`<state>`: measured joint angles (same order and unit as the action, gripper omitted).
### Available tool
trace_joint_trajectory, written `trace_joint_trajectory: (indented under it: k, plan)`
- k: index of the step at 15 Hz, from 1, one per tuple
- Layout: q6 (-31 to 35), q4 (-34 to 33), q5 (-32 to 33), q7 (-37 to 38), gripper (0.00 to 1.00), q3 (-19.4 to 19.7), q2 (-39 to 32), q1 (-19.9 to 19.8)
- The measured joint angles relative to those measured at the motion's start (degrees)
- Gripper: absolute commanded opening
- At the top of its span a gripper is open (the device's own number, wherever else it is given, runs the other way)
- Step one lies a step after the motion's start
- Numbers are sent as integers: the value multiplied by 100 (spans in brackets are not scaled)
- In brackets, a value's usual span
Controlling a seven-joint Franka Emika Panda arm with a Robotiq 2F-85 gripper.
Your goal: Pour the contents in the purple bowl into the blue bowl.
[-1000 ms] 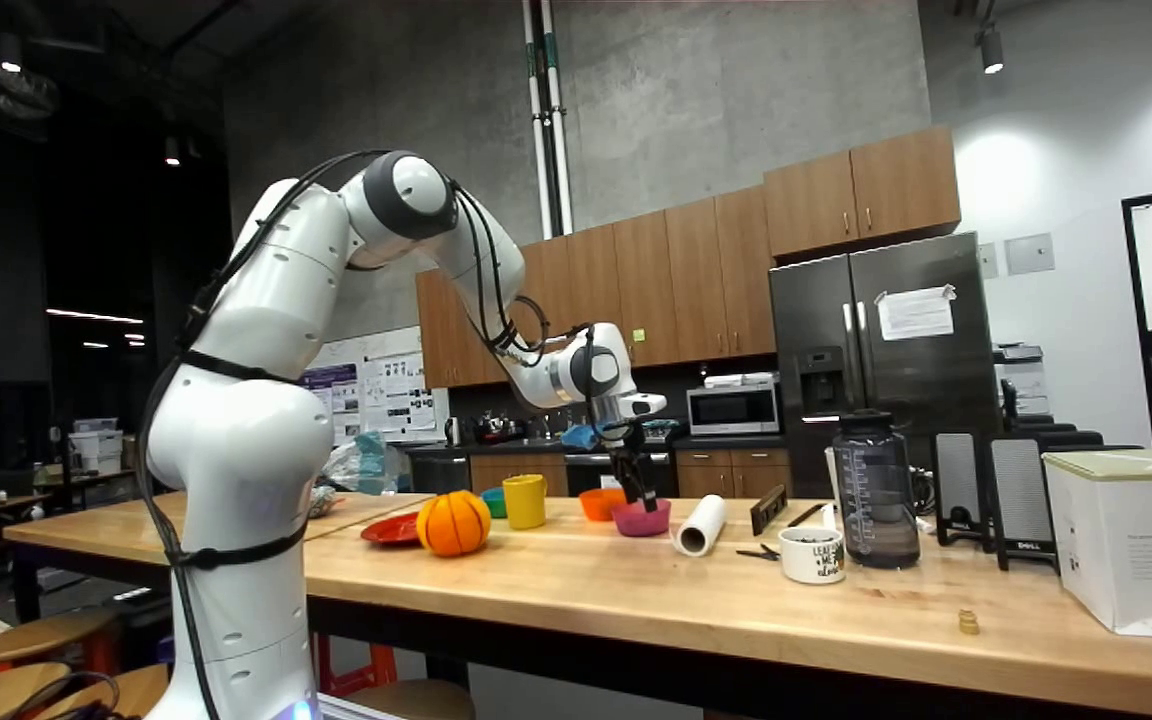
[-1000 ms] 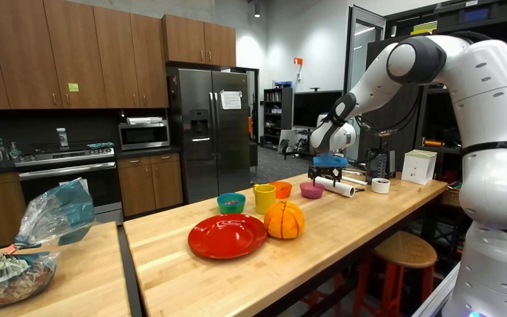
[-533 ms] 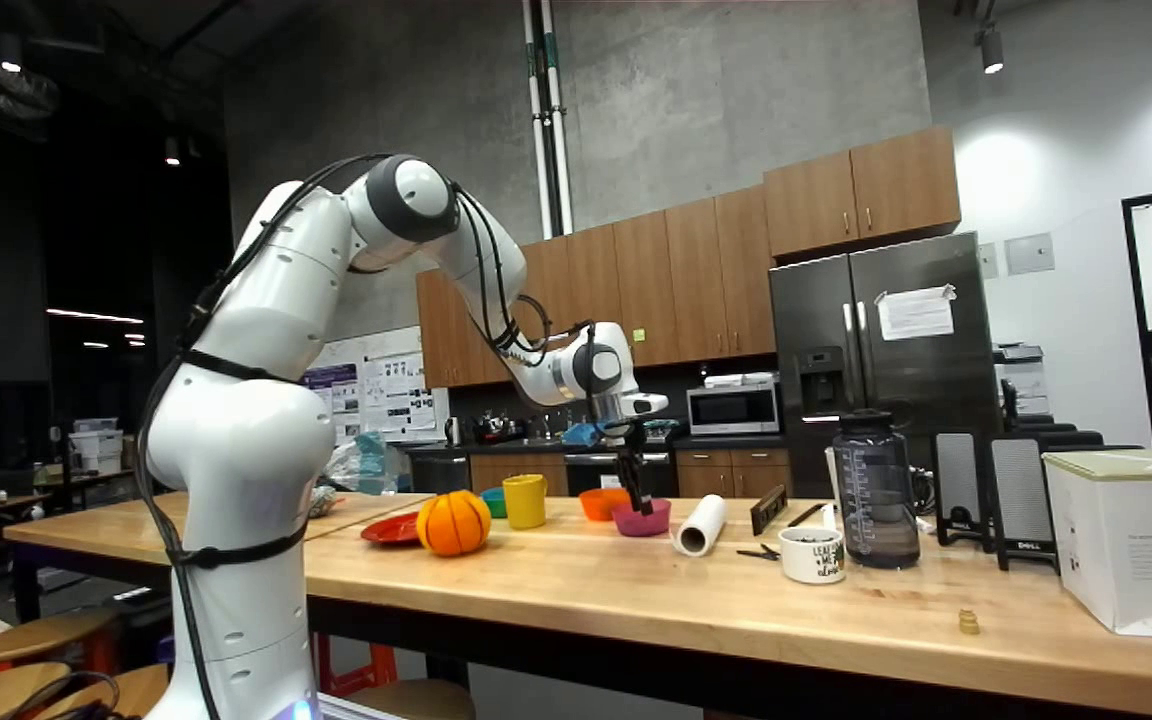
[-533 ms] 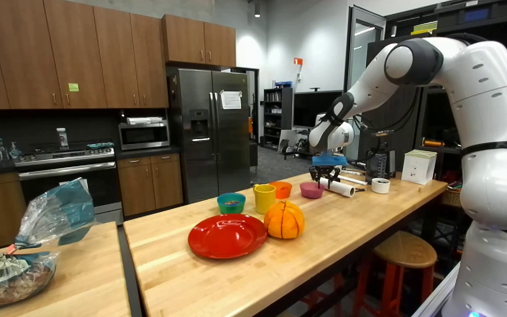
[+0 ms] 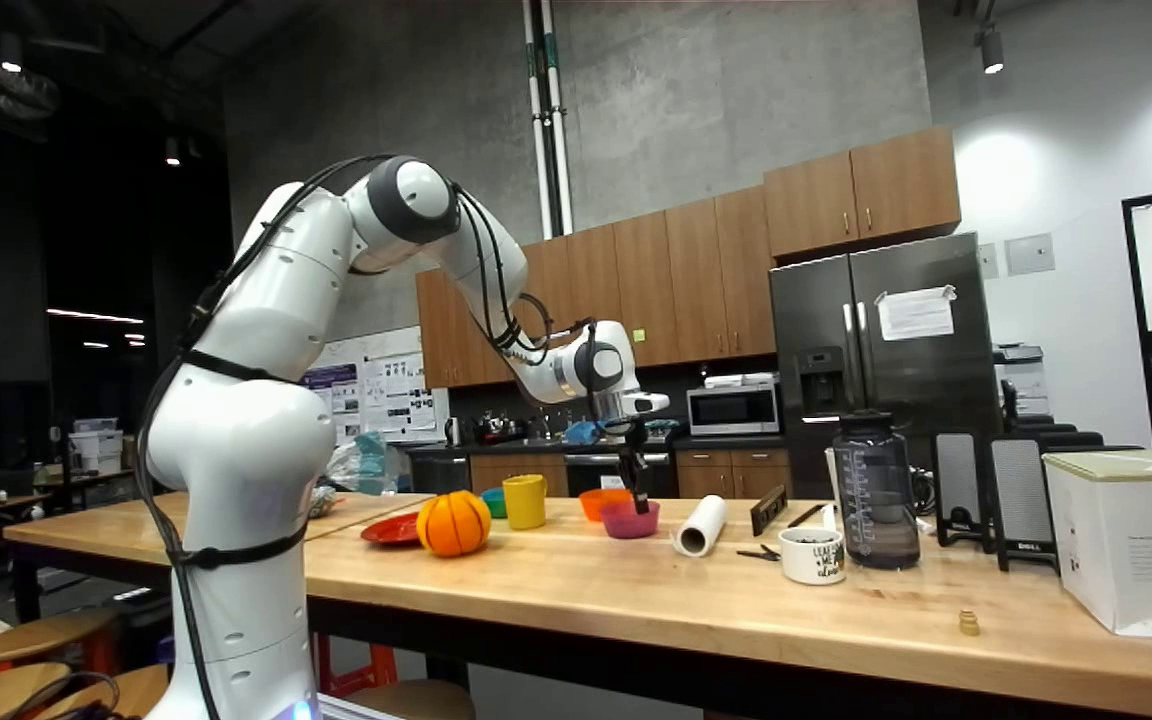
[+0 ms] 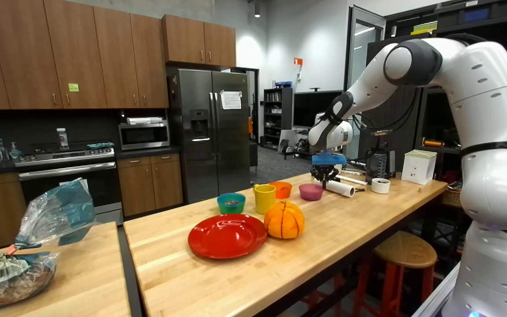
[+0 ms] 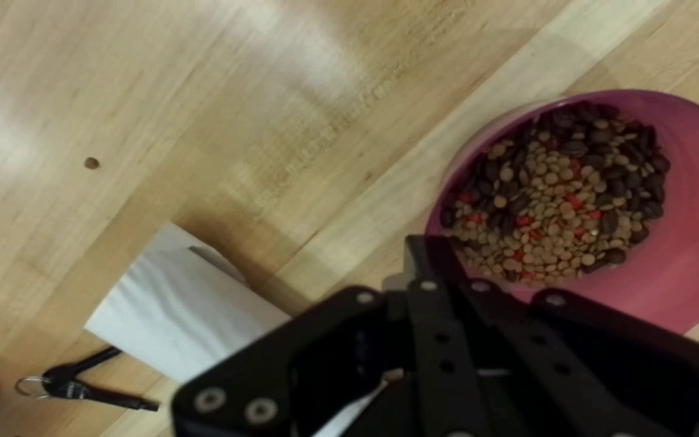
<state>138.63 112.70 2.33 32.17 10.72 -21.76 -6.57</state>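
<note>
One purple bowl [image 7: 696,200] sat on the tabletop [image 7: 252,127] near the orange bowl [image 6: 282,189], the near-closed claw [image 7: 428,247] pinching its rim: likely light, slick, slightly flexy plastic, so a deep rim hold looked right since the loose dry mix [image 7: 559,194] could shift.

In the wrist view the blurred tool [image 7: 427,247] hides part of the purple bowl [image 7: 692,206], and the picture's edge cuts off that bowl's right side. In an exterior view the yellow mug [image 5: 525,502] screens much of the blue bowl [image 5: 494,503]; its contents [image 6: 232,203] (mere flecks in an exterior view) are too small to identify.
</note>
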Motion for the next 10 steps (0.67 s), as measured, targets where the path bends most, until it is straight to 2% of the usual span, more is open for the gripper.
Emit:
trace_joint_trajectory:
  k: [3,4,5,9,10]
  plan:
    - [-8,-20,-36,0,0,0,-8,0]
    - [-8,-26,-39,0,7,0,-13,0]
    - [-8,-34,-39,0,27,0,-20,0]
    - [-6,-73,-55,-2,50,0,-56,0]
    - [-5,-79,-72,-4,31,0,-62,0]
